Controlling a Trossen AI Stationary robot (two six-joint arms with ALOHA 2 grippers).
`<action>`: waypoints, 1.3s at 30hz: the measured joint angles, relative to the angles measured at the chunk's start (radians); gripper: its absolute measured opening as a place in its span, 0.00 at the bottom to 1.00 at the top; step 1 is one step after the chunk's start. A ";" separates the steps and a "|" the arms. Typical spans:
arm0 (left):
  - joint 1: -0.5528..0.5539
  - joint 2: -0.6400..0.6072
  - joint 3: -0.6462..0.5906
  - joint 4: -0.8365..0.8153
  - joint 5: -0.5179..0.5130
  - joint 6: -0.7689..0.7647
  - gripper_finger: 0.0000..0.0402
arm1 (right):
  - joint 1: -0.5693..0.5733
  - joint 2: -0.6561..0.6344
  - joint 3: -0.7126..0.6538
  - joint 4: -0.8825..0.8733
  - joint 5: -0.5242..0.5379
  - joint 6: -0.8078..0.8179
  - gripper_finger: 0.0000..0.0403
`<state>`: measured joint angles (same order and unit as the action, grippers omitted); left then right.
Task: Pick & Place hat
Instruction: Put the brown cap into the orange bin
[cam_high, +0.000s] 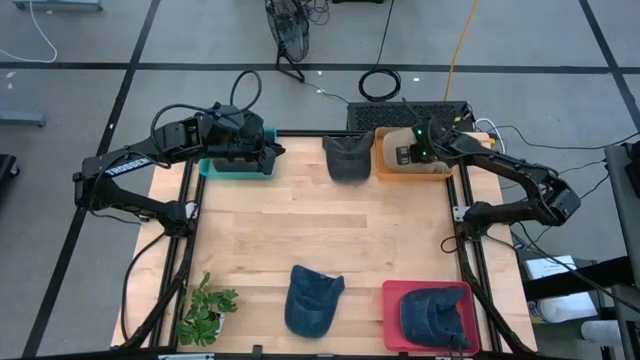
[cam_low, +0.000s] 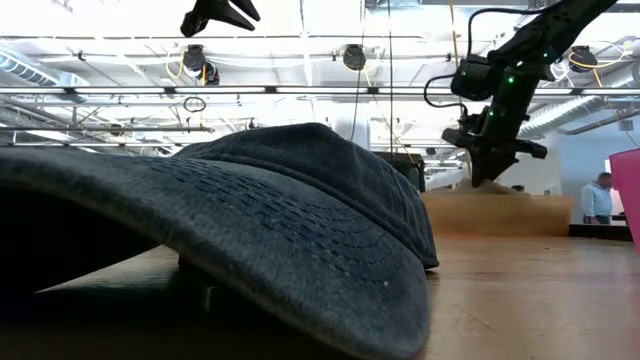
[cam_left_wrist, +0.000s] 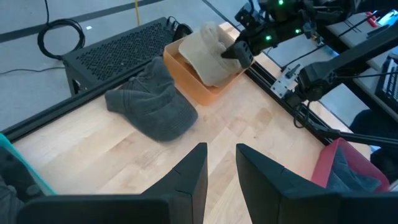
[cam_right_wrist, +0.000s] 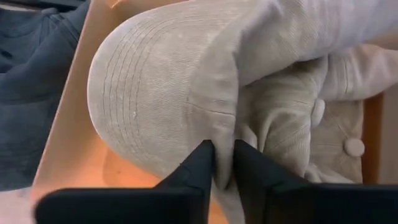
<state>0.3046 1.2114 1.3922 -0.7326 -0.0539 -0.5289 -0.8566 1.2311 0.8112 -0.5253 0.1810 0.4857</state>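
Two beige hats fill orange bin (cam_high: 385, 165) (fingers (cam_right_wrist: 199, 165) pinching).

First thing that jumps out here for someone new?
The right hand at the table's far right corner, fingers pinching a fold of a beige cap inside the orange bin. Then other caps: dark grey beside that bin, blue near the front edge, another in the red bin.

I see several hats. Two beige caps sit crumpled in the orange bin (cam_high: 385, 165) at the far right, one brim up. Dark grey cap (cam_high: 346, 157) lies on the table just beside that bin. Blue denim cap (cam_high: 312, 300) lies near front centre. Another blue cap (cam_high: 436, 315) sits in the red bin (cam_high: 392, 318).
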 joint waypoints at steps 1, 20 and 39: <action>0.000 0.000 0.000 0.000 0.001 0.000 0.23 | 0.000 0.000 0.000 -0.001 -0.001 -0.001 0.16; 0.000 0.000 0.000 -0.029 0.026 0.001 0.23 | -0.225 -0.043 0.000 -0.056 -0.226 0.114 0.33; -0.028 -0.001 0.000 -0.035 0.030 -0.032 0.23 | -0.194 0.024 0.001 0.013 -0.076 0.200 0.36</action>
<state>0.2765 1.2106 1.3922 -0.7674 -0.0238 -0.5608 -1.0504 1.2551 0.8120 -0.5125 0.1047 0.6857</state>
